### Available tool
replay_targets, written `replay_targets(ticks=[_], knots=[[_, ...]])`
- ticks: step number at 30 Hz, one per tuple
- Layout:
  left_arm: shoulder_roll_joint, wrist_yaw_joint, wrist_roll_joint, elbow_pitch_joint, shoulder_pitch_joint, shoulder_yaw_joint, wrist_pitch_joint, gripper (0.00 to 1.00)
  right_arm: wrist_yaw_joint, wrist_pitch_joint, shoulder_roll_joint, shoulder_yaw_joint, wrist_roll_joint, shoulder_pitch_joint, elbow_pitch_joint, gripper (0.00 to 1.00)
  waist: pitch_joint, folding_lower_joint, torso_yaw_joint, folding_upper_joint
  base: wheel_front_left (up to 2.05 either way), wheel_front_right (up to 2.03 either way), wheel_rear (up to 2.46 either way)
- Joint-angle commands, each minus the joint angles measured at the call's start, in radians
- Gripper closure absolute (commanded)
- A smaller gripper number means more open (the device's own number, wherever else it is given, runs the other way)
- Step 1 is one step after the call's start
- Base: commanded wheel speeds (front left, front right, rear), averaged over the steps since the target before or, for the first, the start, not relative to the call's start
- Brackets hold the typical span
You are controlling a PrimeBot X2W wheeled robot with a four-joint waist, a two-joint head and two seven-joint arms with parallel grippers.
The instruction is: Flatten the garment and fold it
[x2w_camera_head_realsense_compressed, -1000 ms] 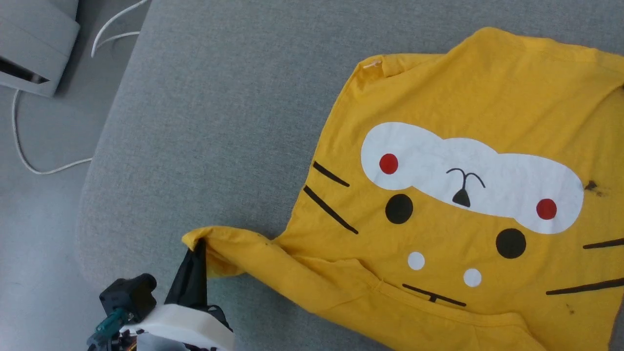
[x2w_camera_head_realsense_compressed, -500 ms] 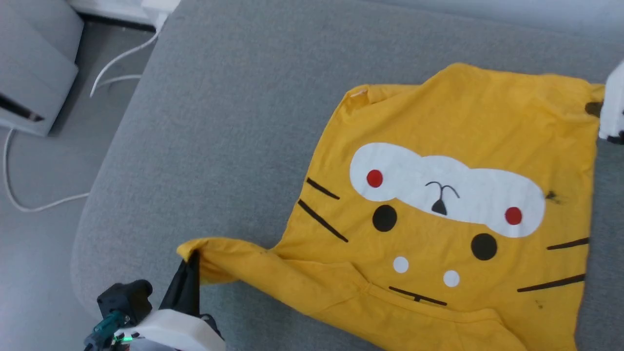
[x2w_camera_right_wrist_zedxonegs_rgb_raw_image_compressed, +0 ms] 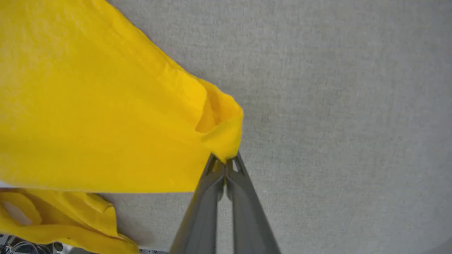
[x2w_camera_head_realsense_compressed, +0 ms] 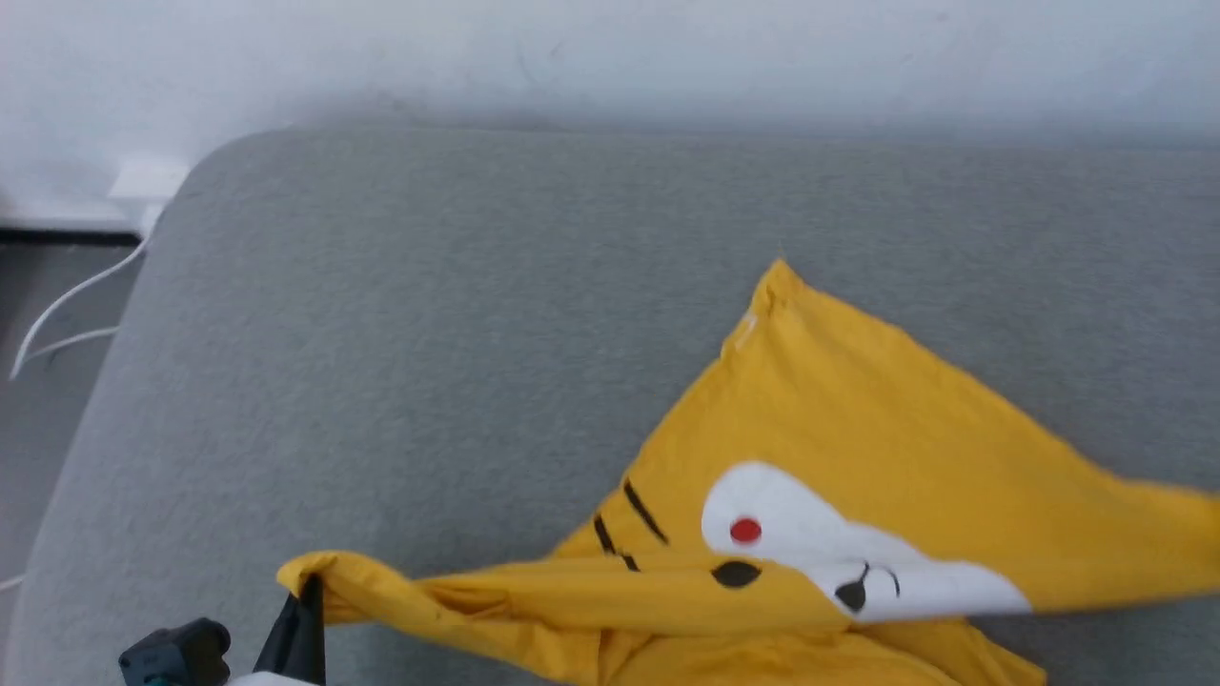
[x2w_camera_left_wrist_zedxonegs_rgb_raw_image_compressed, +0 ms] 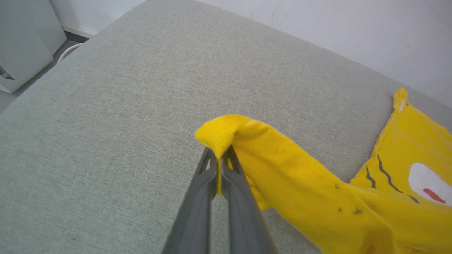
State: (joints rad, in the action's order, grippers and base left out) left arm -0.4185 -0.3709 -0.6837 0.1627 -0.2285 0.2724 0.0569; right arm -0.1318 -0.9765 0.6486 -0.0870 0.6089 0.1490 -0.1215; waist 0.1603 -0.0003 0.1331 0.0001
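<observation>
The left gripper (x2w_camera_left_wrist_zedxonegs_rgb_raw_image_compressed: 219,157) is pinching one sleeve end of the bright yellow thin cotton T-shirt (x2w_camera_head_realsense_compressed: 858,410) with the white oval, red dot and black line print. Its fingers are pressed together on the hem, and the cloth is bunching over their tips. The right gripper (x2w_camera_right_wrist_zedxonegs_rgb_raw_image_compressed: 226,163) is also clamping down on a folded hem corner, which is sitting just past its tips.

The T-shirt is running off to the right of the left gripper and to the left of the right gripper. Part of it is hanging raised between them, and the rest is lying crumpled below on the grey woven fabric cushion (x2w_camera_head_realsense_compressed: 429,333).

Probably the two far corners are being held so the cloth can be tensioned and spread flat. In the head view the print is doubling over itself well to the right of the left gripper, so flattening is looking unfinished and folding not yet started. The thin cotton is likely sagging unless both pinches are pulling apart evenly.
</observation>
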Motion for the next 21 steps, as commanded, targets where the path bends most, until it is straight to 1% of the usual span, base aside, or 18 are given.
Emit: replay_targets(ticks=[1, 2, 3, 7, 11, 12, 13, 14, 15, 17, 20, 21], knots=[[-0.003, -0.002, -0.013, 0.010, -0.015, -0.011, -0.001, 1.00, 0.001, 0.003, -0.048, -0.069, 0.014, -0.137, 0.050, 1.00, -0.094, 0.0003, -0.157, -0.0001, 0.00, 0.00, 0.00], [-0.003, -0.002, -0.013, 0.010, -0.015, -0.011, -0.001, 1.00, 0.001, 0.003, -0.048, -0.069, 0.014, -0.137, 0.050, 1.00, -0.094, 0.0003, -0.157, -0.0001, 0.00, 0.00, 0.00], [-0.004, -0.004, -0.017, 0.011, -0.019, -0.013, -0.003, 1.00, 0.001, -0.002, -0.077, -0.095, 0.017, -0.201, 0.069, 1.00, -0.093, 0.0003, -0.172, -0.0001, 0.00, 0.00, 0.00], [-0.017, -0.018, -0.015, 0.004, -0.027, -0.017, -0.022, 1.00, 0.001, -0.010, -0.231, -0.187, 0.007, -0.413, 0.127, 1.00, -0.085, 0.0003, -0.202, -0.0001, 0.00, 0.00, 0.00], [-0.027, -0.038, -0.008, -0.005, -0.031, -0.021, -0.036, 1.00, 0.001, -0.002, -0.359, -0.225, -0.021, -0.530, 0.148, 1.00, -0.078, 0.0003, -0.215, -0.0001, 0.00, 0.00, 0.00], [-0.029, -0.043, -0.006, -0.006, -0.032, -0.021, -0.039, 1.00, 0.001, 0.007, -0.382, -0.226, -0.028, -0.543, 0.150, 0.80, -0.076, 0.0003, -0.215, -0.0001, 0.00, 0.00, 0.00], [-0.032, -0.046, -0.005, -0.006, -0.033, -0.022, -0.040, 1.00, 0.001, 0.020, -0.398, -0.221, -0.028, -0.548, 0.155, 0.51, -0.075, 0.0003, -0.216, -0.0001, 0.00, 0.00, 0.00], [-0.034, -0.048, -0.004, -0.006, -0.033, -0.023, -0.041, 1.00, 0.001, 0.047, -0.410, -0.222, -0.029, -0.544, 0.162, 0.06, -0.074, 0.0003, -0.216, -0.0001, 0.00, 0.00, 0.00], [-0.038, -0.052, -0.001, -0.005, -0.034, -0.024, -0.043, 1.00, 0.001, 0.077, -0.416, -0.222, -0.030, -0.537, 0.168, 0.00, -0.072, 0.0003, -0.216, -0.0001, 0.00, 0.00, 0.00], [-0.044, -0.055, 0.003, -0.001, -0.033, -0.024, -0.048, 1.00, 0.001, 0.158, -0.406, -0.215, -0.047, -0.511, 0.184, 0.00, -0.069, 0.0003, -0.214, -0.0001, 0.00, 0.00, 0.00], [-0.052, -0.057, 0.008, 0.010, -0.026, -0.024, -0.052, 1.00, 0.001, 0.323, -0.389, -0.216, -0.092, -0.434, 0.187, 0.00, -0.059, 0.0003, -0.208, -0.0001, 0.00, 0.00, 0.00], [-0.054, -0.057, 0.009, 0.014, -0.022, -0.023, -0.054, 1.00, 0.001, 0.377, -0.393, -0.215, -0.100, -0.399, 0.182, 0.00, -0.053, 0.0003, -0.206, -0.0001, 0.00, 0.00, 0.00]])
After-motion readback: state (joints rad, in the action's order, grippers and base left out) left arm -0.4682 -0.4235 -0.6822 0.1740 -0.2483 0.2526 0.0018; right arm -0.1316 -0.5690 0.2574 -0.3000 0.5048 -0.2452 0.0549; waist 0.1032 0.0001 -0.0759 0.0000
